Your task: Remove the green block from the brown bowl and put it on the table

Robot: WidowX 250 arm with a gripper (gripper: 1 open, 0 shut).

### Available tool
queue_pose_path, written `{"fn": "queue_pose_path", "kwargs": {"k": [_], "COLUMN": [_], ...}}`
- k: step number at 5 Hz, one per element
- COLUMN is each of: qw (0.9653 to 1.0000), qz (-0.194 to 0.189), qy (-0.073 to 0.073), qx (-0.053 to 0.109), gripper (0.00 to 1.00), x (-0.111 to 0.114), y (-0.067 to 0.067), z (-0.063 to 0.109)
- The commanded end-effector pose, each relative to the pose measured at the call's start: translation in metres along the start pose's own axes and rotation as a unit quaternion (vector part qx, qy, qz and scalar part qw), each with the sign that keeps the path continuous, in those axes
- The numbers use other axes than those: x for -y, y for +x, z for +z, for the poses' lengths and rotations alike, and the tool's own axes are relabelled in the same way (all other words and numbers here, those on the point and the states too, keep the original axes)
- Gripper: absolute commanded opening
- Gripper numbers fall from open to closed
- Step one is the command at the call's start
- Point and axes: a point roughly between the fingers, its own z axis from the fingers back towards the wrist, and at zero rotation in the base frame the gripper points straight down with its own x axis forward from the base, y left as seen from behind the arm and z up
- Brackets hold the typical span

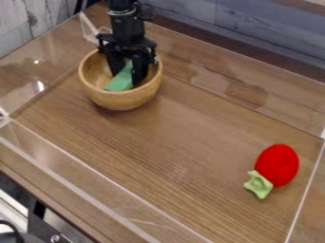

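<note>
Reaching straight down into the bowl [120,84], the gripper [124,68] has its fingers drawn together on the upper end of the green block [120,80], which hangs slanted below them with its lower end down near the bowl's floor. The steep angle of the block suggests it is gripped by one end rather than its middle, probably because that was the part standing clear of the thick rim. Whether the lower end rests on the wood or is just free of it cannot be told from this view.

The vertical approach makes sense: the bowl's wall rings the fingers on all sides, so coming from above is the only way in without knocking the rim. The bowl sits directly under the tool, near the far left corner of the table [178,142], with a clear plastic wall [51,47] close beyond it.

The step in hand looks like the lift out. The block must come up far enough for its low end to pass the rim before any sideways travel, or it may catch the wall and drag the bowl along.

Open tabletop lies on the near and right sides of the gripper, giving plenty of room for setting the block down. A red toy [278,162] with a pale green leafy piece [260,185] lies well away toward the near right corner, out of the likely path.
</note>
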Motion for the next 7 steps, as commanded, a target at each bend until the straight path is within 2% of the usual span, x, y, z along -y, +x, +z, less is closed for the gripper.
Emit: {"fn": "queue_pose_path", "kwargs": {"k": [1, 3, 4, 5, 6, 7], "qw": [0.9984, 0.9980, 0.9974, 0.9957, 0.9956, 0.9951], "qz": [-0.009, -0.007, -0.008, -0.015, -0.035, -0.065], "qy": [0.010, 0.002, -0.004, -0.018, -0.022, -0.023], "qx": [0.055, 0.063, 0.072, 0.090, 0.084, 0.071], "gripper": [0.00, 0.00, 0.00, 0.00, 0.00, 0.00], "x": [0.007, 0.012, 0.015, 0.024, 0.039, 0.058], "y": [0.011, 0.011, 0.010, 0.008, 0.002, -0.009], "z": [0.041, 0.052, 0.063, 0.087, 0.082, 0.065]}}
